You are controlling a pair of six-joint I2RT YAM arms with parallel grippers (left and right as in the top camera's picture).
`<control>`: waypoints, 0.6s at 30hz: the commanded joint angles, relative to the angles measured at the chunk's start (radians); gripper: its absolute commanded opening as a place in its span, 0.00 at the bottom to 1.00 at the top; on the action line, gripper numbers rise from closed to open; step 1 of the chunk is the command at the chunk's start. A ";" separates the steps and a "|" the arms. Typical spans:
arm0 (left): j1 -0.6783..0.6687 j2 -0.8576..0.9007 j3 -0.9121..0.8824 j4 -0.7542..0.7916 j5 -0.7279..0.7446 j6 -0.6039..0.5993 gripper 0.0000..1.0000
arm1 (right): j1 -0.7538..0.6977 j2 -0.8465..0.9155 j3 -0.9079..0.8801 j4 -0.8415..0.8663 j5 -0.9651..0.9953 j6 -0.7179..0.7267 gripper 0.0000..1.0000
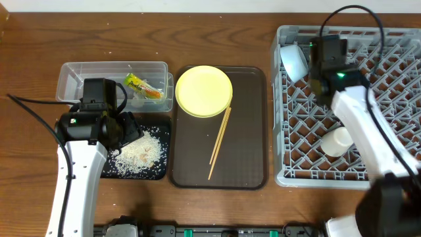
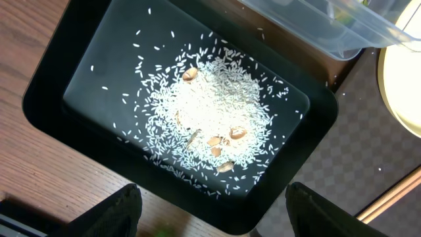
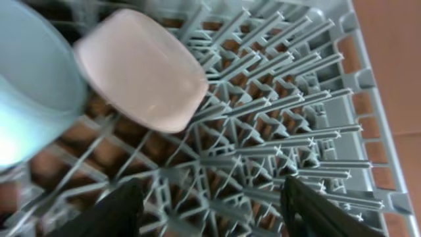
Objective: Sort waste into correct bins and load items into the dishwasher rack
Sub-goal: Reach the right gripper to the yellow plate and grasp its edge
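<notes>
Loose rice [image 2: 210, 112] lies piled in the black tray [image 2: 72, 72], also seen in the overhead view [image 1: 158, 172]. My left gripper [image 2: 214, 217] hovers open and empty over the tray's near edge [image 1: 128, 130]. The green-and-orange wrapper [image 1: 143, 87] lies in the clear tub [image 1: 79, 76]. The yellow plate [image 1: 204, 91] and chopsticks [image 1: 220, 141] lie on the brown serving tray. My right gripper [image 3: 210, 210] is open and empty over the dishwasher rack [image 1: 388, 99] [image 3: 296, 118], near the light blue bowl [image 3: 26, 99]. The white cup [image 1: 339, 141] stands in the rack.
The dark brown serving tray [image 1: 247, 138] lies between the bins and the rack. A few brownish bits [image 2: 227, 141] are mixed into the rice. The tub sits just beyond the black tray's far side. Cables trail from both arms.
</notes>
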 commanded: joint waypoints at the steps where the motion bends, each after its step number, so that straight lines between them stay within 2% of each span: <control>1: 0.006 -0.007 -0.004 -0.003 -0.008 -0.005 0.73 | 0.010 -0.102 0.001 -0.032 -0.198 0.026 0.68; 4: 0.006 -0.007 -0.004 -0.003 -0.008 -0.005 0.73 | 0.010 -0.171 0.001 -0.036 -0.425 0.026 0.73; 7: 0.006 -0.007 -0.004 -0.003 -0.008 -0.005 0.73 | 0.011 -0.211 0.001 0.007 -0.713 0.026 0.71; 9: 0.006 -0.007 -0.004 -0.003 -0.008 -0.005 0.74 | 0.024 -0.214 0.001 0.055 -0.869 0.027 0.65; 10: 0.006 -0.007 -0.004 -0.003 -0.008 -0.005 0.78 | 0.035 -0.211 0.001 0.072 -0.914 0.029 0.64; 13: 0.006 -0.007 -0.004 -0.004 -0.008 -0.005 0.79 | 0.098 -0.185 0.001 0.117 -0.932 0.038 0.64; 18: 0.006 -0.007 -0.004 -0.007 -0.007 -0.006 0.79 | 0.241 -0.083 0.001 0.170 -0.840 0.038 0.65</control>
